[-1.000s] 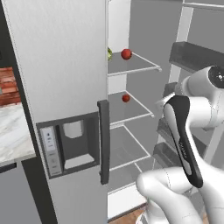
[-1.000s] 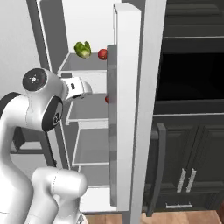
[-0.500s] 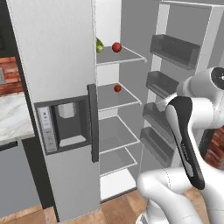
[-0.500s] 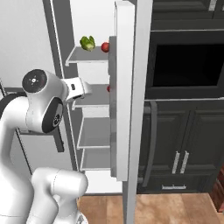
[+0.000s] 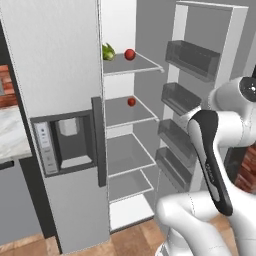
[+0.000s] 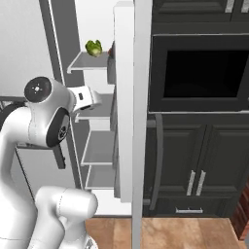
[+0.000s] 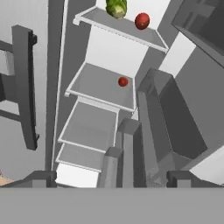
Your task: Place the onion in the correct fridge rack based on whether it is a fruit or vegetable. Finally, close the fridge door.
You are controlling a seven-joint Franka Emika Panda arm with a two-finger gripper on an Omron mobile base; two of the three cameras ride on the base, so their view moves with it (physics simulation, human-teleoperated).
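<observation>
Onion (image 7: pixel 141 20) sits on the fridge rack (image 7: pixel 127 29), the uppermost pale-grey shelf, just beside a green leafy vegetable (image 7: pixel 116 8), so we judge the placing step done and the closing of the fridge door (image 6: pixel 138 121) the step in hand. From our fingers (image 7: pixel 111 177) the onion lies well ahead and high up, slightly off to one side, far out of reach; a smaller orange-red ball (image 7: pixel 123 81) rests on the shelf below (image 7: pixel 103 87), nearer to us but also apart from the fingers. Being round, the onion has no long axis and points no way we can name, so its facing matters little now. The relation the coming move turns on is the door: in the hand view its bins (image 7: pixel 175 118) rise close beside the fingers on one side, while the left door with the dispenser (image 5: pixel 65 142) and its dark handle (image 7: pixel 25 85) stand on the other. The door's long axis runs upright, and in the right base view we see it edge-on, swung wide open, with our hand just beside its inner face. Our fingers stand apart, with nothing between them. We judge that the arm must get round to the door's outer face or push on its edge to swing it shut, and the bins could catch the hand.
</observation>
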